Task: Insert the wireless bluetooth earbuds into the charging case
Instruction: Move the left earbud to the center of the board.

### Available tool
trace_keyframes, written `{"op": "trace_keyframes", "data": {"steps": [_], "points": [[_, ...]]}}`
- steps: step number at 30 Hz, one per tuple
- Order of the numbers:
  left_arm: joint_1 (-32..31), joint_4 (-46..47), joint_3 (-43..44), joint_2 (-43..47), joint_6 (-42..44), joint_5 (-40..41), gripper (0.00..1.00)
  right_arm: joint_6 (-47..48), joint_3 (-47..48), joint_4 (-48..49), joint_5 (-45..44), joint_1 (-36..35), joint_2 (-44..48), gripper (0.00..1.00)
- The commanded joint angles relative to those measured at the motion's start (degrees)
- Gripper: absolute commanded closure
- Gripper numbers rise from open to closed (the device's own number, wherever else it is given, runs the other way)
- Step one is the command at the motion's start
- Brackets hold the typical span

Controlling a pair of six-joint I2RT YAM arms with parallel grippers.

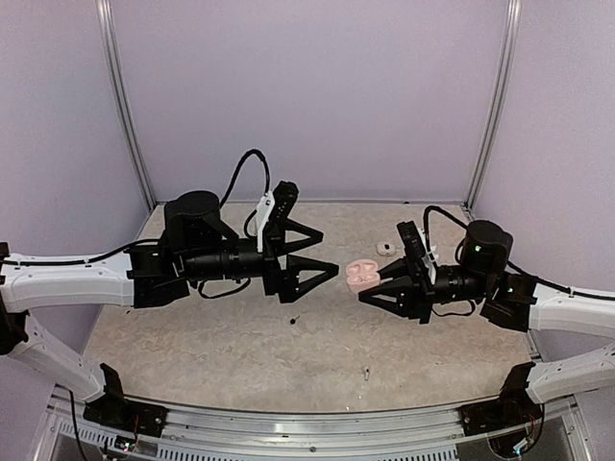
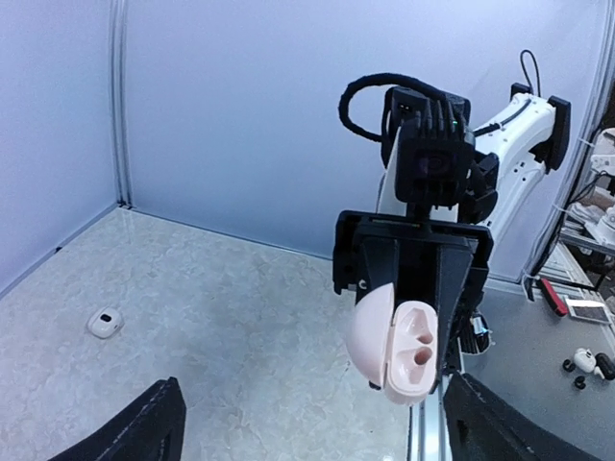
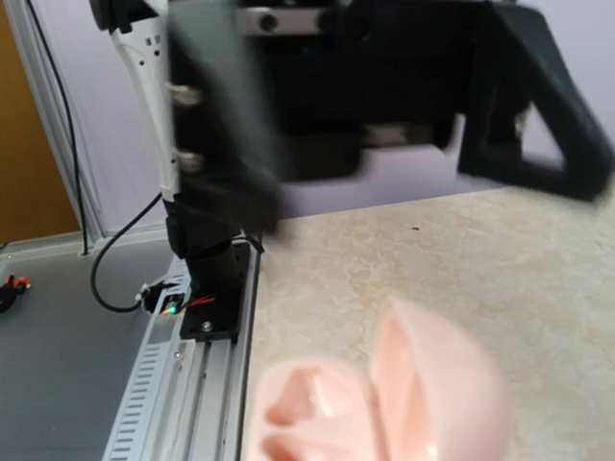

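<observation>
The pink charging case (image 1: 362, 274) hangs open above the middle of the table, with my right gripper (image 1: 377, 284) shut on it. In the left wrist view the case (image 2: 411, 351) faces me, lid swung to the left. Its two wells look hollow; I cannot tell whether an earbud sits in them. In the right wrist view the case (image 3: 384, 403) fills the bottom edge and hides my fingers. My left gripper (image 1: 330, 254) stands wide open just left of the case, with nothing between its fingers (image 2: 144, 423). A small white piece (image 1: 386, 248), flat and rounded, lies on the table behind the case (image 2: 104, 322).
A tiny pale bit (image 1: 365, 372) lies near the front edge, and a dark speck (image 1: 294, 320) lies left of it. The metal rail (image 1: 317, 423) runs along the near edge. Pale walls enclose the table on three sides.
</observation>
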State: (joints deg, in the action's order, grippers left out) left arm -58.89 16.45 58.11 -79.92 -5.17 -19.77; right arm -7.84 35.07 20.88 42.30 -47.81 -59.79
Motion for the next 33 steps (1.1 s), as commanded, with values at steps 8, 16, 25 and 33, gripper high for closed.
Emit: {"op": "trace_keyframes", "data": {"steps": [8,16,25,33], "points": [[2.68,6.22,-9.36,10.2,-12.48,18.63,0.01,-5.22,-3.25,-0.92,-3.26,8.42,6.64,1.0],[-5.51,-4.92,-5.85,0.0,-11.78,20.39,0.02,-6.69,-2.2,-8.28,-8.69,14.76,10.4,1.0],[-15.88,-16.04,7.26,-21.99,-15.09,29.02,0.24,-7.51,-0.43,-15.99,-14.99,20.67,13.57,1.0],[-20.48,-22.58,18.02,-36.12,-16.4,28.22,0.35,-7.49,-0.84,-18.36,-14.78,23.46,16.69,1.0]]}}
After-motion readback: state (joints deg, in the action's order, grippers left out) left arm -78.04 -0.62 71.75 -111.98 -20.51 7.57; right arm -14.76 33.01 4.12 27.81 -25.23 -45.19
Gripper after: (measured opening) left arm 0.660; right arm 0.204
